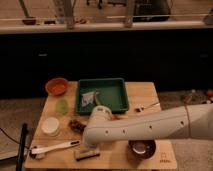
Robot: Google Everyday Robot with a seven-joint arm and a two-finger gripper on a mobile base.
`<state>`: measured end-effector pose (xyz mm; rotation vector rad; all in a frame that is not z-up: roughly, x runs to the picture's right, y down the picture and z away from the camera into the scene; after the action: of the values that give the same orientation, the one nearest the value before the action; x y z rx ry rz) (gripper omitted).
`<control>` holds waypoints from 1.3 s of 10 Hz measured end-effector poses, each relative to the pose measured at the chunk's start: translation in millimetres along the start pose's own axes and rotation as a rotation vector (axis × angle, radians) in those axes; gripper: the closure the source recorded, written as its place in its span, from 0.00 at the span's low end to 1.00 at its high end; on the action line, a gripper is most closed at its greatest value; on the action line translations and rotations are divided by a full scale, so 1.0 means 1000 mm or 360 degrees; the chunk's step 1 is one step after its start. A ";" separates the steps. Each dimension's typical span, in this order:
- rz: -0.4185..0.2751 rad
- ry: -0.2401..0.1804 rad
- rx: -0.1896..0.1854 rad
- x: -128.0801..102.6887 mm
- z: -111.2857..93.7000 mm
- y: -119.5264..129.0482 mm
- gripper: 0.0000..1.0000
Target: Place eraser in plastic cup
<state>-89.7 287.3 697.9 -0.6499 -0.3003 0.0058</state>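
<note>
The eraser (86,155), a small flat block with a pale top over a dark base, lies near the table's front edge, left of centre. My white arm reaches in from the right. Its gripper (90,148) points down right over the eraser, a little above its top, and the wrist housing mostly hides it. A pale green translucent plastic cup (62,106) stands at the left of the table, beside the green tray and behind the eraser.
On the wooden table (142,92) are a green tray (114,95) holding a crumpled wrapper, an orange bowl (56,86), a white round cup (50,126), a white-handled brush (52,148), a dark snack (76,125) and a dark bowl (141,148) at front right.
</note>
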 end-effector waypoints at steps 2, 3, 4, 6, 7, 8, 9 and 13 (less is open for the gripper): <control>-0.0019 -0.0009 0.0004 -0.002 0.006 0.007 0.25; -0.0028 -0.0014 0.0004 -0.002 0.008 0.009 0.20; -0.0035 -0.0017 0.0004 -0.002 0.011 0.011 0.20; -0.0045 -0.0023 0.0002 -0.002 0.015 0.011 0.20; -0.0051 -0.0025 -0.0002 -0.001 0.017 0.011 0.20; -0.0057 -0.0026 -0.0007 -0.001 0.020 0.010 0.20; -0.0059 -0.0026 -0.0016 0.000 0.025 0.009 0.20; -0.0039 -0.0021 -0.0038 0.006 0.045 0.004 0.20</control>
<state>-95.9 317.7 731.6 -0.6700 -0.3213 -0.0173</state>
